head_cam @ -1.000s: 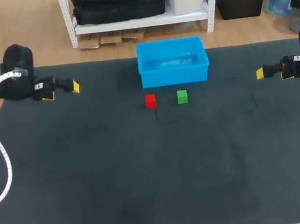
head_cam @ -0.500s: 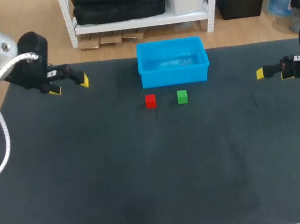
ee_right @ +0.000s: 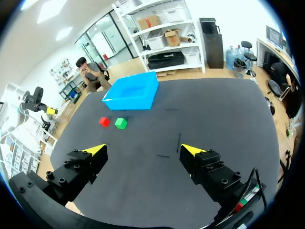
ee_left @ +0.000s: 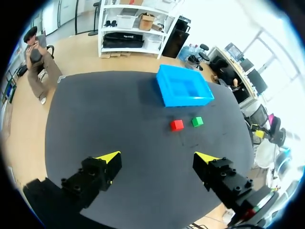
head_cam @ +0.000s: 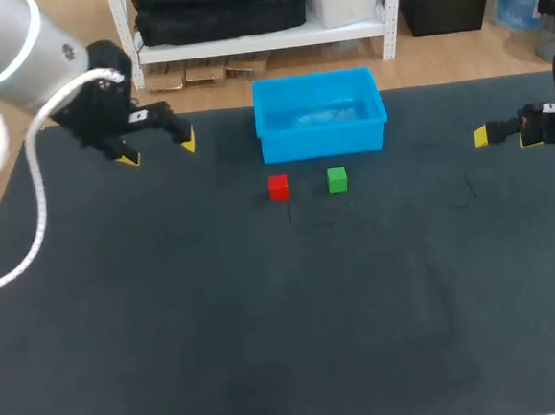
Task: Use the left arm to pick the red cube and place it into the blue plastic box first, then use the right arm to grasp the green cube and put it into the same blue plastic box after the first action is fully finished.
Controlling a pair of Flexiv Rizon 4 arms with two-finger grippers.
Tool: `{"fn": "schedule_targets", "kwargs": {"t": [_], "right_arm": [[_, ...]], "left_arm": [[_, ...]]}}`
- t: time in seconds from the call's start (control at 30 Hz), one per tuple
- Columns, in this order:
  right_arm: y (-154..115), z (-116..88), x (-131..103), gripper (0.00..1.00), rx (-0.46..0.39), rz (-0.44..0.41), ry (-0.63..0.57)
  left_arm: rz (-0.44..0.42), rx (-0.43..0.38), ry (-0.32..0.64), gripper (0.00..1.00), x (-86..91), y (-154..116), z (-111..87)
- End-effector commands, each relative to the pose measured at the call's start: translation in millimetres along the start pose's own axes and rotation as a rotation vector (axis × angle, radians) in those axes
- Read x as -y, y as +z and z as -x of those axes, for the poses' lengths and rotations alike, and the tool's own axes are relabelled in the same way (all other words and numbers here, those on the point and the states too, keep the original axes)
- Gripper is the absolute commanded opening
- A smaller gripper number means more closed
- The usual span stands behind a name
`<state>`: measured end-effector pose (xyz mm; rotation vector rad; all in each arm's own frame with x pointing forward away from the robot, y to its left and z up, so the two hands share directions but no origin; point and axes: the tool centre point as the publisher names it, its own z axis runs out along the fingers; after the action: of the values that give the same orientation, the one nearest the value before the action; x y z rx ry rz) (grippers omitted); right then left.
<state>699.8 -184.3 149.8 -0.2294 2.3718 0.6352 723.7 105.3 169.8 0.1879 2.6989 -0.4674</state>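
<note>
Nearest us on the dark tabletop, about midway across, sit the red cube and the green cube, side by side but not touching, with the red one on the left. Farther back, our right pincer hangs at the right edge, fingers spread wide and holding nothing. Our left pincer hangs toward the far left corner, likewise spread and holding nothing. Just behind the cubes, by the far edge, stands the blue plastic box (both cubes lie outside it).
</note>
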Motion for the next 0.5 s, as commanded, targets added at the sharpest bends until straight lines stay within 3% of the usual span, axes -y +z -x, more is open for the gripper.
{"fn": "schedule_targets", "kwargs": {"t": [0.03,0.5], "right_arm": [[0,0,0,1.0,-0.001,0.0,0.0],[0,0,0,1.0,-0.001,0.0,0.0]], "left_arm": [[0.107,-0.06,-0.013,1.0,10.1,13,13.1],[0.159,-0.148,-0.018,1.0,31.7,39,24.4]]}}
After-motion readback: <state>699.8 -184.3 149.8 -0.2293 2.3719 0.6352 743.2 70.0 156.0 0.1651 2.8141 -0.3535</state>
